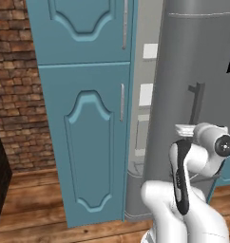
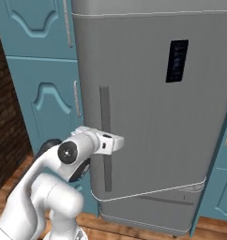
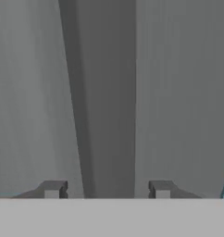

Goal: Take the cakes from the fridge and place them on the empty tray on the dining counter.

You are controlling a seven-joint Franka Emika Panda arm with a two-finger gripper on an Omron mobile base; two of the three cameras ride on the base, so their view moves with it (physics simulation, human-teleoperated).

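Note:
The tall grey fridge [image 2: 148, 108] stands in front of me, its black display panel [image 2: 177, 61] high on the door. In the left base view the fridge door [image 1: 183, 66] stands ajar, and white inner shelves [image 1: 146, 94] show in the gap beside it. My gripper [image 3: 107, 190] is open and straddles the long vertical handle [image 3: 107, 102], one dark fingertip [image 3: 52, 190] on each side with a little space to the bar. The hand [image 2: 111, 142] sits at mid height of the handle [image 2: 105, 136]. The cakes are hidden. The tray and the dining counter are out of view.
Teal panelled cabinets [image 1: 83, 109] stand directly left of the fridge, with a brick wall [image 1: 14, 95] further left. Wooden floor [image 1: 31, 209] runs below. More teal cabinet [image 2: 223, 187] borders the fridge on the right.

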